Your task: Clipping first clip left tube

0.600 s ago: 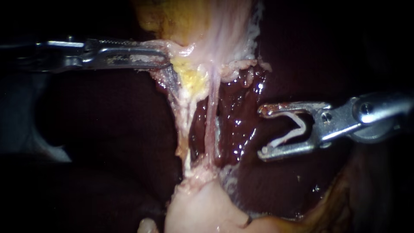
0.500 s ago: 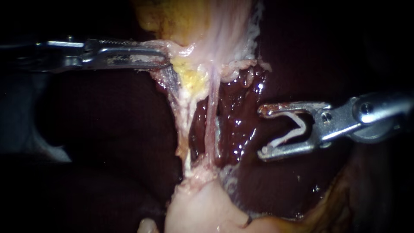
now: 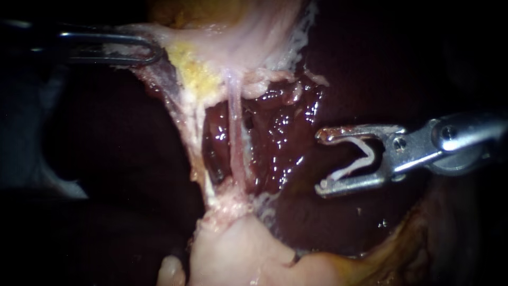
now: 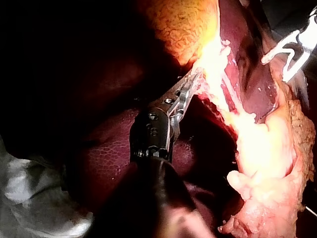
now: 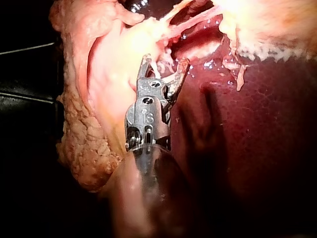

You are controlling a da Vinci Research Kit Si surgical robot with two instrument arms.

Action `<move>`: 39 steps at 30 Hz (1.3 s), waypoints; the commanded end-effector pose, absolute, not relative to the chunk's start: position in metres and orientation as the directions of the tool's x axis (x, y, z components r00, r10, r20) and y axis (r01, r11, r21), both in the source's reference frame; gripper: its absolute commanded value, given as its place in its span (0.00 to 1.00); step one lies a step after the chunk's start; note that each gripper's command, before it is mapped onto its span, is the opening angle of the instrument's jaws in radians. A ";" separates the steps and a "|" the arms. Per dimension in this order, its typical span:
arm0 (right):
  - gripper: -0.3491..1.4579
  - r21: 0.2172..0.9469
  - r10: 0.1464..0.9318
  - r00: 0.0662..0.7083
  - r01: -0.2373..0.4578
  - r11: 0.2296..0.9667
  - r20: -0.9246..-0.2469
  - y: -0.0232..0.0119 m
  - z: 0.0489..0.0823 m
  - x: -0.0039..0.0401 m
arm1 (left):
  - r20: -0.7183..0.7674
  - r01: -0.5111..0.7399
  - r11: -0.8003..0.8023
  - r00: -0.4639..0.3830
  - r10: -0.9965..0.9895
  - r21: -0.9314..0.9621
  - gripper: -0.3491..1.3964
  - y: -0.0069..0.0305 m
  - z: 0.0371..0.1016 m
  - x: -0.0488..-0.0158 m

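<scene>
Pale and stringy, the left tube (image 3: 197,143) is stretched taut between yellow fat (image 3: 198,77) above it and a pale lump (image 3: 227,249) below it. Up and to the left of the tube, the left instrument (image 3: 153,53) has its jaws clamped on a sheet of tissue (image 3: 174,100) that leads down into the tube. Just right of the tube runs a thinner pink tube (image 3: 235,137), with wet dark-red liver (image 3: 286,122) behind both. Well to the right of the left tube, past the pink one, the right instrument (image 3: 320,161) holds its jaws wide apart. A white clip (image 3: 354,161) is seated between them, one leg against each jaw. Its open mouth faces the left tube and touches neither tube.
</scene>
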State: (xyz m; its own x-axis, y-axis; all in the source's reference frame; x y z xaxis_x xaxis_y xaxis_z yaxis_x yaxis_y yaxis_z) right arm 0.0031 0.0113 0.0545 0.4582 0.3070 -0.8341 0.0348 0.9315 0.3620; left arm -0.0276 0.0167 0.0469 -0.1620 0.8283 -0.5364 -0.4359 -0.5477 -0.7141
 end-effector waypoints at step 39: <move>0.46 0.474 0.374 0.458 0.120 0.873 -0.806 0.0070 0.0617 0.0163 | -0.539 -0.445 -0.546 -0.157 0.827 -0.709 0.00 0.0161 0.0468 -0.0284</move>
